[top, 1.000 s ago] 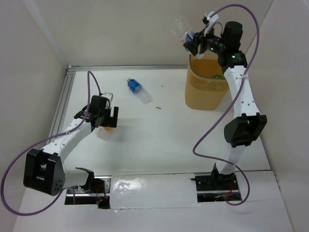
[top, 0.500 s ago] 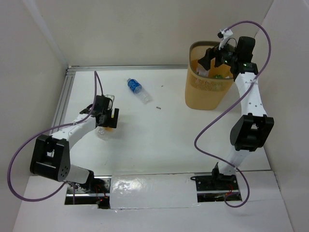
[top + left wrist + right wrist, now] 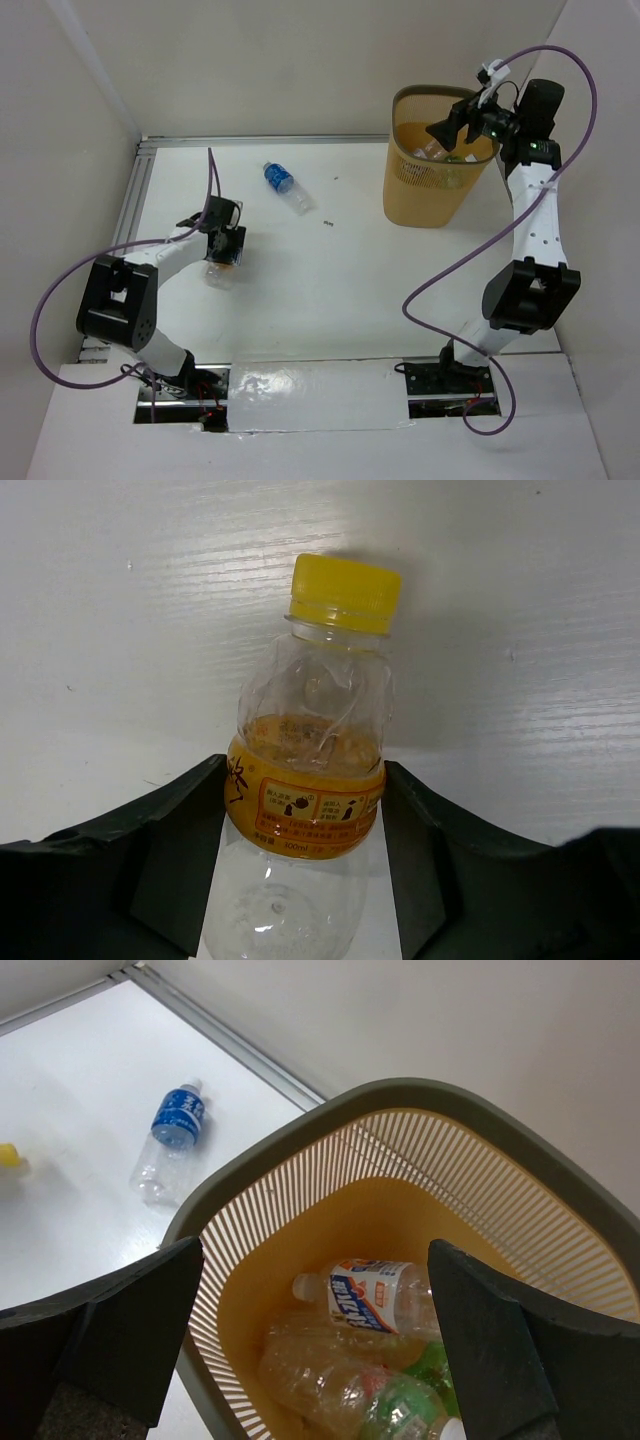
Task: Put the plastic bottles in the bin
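A white table (image 3: 330,300) carries the yellow-orange bin (image 3: 428,205) at its far right, standing upright with its dark rim towards the back wall. The right gripper (image 3: 447,128) hangs over the bin's mouth, jaws spread wide and holding nothing. The right wrist view looks down past them onto bottles lying at the bottom of the bin: a white-labelled bottle (image 3: 375,1295) on its side, a crushed clear bottle (image 3: 320,1375) just in front of it, and a green bottle (image 3: 425,1395) partly in view at the edge.

On the left side of the table the left gripper (image 3: 226,250) is down at the surface around a yellow-capped bottle (image 3: 312,770). The bottle lies flat with its cap pointing away from the wrist, and the fingers appear to press its orange label from both sides.

A blue-labelled bottle (image 3: 284,187) lies on its side at the far middle of the table, well apart from both grippers and the bin.
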Robot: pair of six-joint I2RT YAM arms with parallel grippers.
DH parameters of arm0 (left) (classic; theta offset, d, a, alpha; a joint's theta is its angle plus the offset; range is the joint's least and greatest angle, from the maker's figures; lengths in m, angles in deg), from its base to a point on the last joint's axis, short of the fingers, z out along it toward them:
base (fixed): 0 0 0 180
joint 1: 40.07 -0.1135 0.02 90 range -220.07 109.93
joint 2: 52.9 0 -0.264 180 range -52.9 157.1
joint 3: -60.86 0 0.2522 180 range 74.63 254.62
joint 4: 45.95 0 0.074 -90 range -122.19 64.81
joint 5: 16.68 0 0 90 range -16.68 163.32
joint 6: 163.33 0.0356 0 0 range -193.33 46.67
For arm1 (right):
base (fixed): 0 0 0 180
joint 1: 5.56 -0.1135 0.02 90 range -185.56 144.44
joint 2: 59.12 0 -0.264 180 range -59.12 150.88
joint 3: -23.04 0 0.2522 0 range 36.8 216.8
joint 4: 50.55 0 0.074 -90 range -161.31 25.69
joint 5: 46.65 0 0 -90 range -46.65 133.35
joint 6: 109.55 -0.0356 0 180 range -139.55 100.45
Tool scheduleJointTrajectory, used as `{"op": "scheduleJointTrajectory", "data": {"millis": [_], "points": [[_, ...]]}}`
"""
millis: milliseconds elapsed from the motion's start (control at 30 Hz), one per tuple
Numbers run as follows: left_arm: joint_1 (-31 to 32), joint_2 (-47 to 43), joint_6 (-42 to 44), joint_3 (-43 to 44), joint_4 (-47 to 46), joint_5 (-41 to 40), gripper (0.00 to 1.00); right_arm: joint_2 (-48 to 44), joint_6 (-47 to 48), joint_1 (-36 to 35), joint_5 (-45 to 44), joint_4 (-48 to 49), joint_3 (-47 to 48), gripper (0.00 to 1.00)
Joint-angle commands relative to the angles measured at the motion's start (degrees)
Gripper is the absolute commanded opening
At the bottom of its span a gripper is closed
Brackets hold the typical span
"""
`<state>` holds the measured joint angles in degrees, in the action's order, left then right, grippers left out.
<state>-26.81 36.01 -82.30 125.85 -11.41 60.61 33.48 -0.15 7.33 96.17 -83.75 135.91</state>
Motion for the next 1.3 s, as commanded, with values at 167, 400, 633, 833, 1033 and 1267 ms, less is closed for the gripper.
{"op": "scheduleJointTrajectory", "data": {"millis": [167, 400, 633, 833, 1033, 1267], "points": [[4.1, -6.7, 0.1, 12.4, 4.2, 11.3, 0.32, -4.0, 3.4, 2.3, 3.7, -1.8, -2.3, 1.0], [10.6, -3.8, -3.1, 33.6, 2.8, 28.8, 0.26, -5.1, 3.2, 4.8, 3.3, -1.3, -5.3, 0.93], [15.7, 7.8, -12.6, 54.2, -14.9, 44.5, 0.24, -6.8, 5.9, 4.8, 3.4, -2.6, -5.9, 0.12], [16.9, 20.4, -32.0, 63.6, -39.3, 50.9, 0.16, -8.7, 7.1, 4.8, 3.4, -4.4, -7.4, 0.1], [19.7, 32.2, -44.4, 74.6, -57.1, 46.8, 0.13, -11.2, 8.2, 4.8, 4.0, -5.4, -10.3, 0.1], [23.2, 40.6, -46.0, 81.0, -62.2, 37.1, 0.09, -13.5, 8.7, 4.8, 4.5, -6.5, -13.5, 0.11]]}}
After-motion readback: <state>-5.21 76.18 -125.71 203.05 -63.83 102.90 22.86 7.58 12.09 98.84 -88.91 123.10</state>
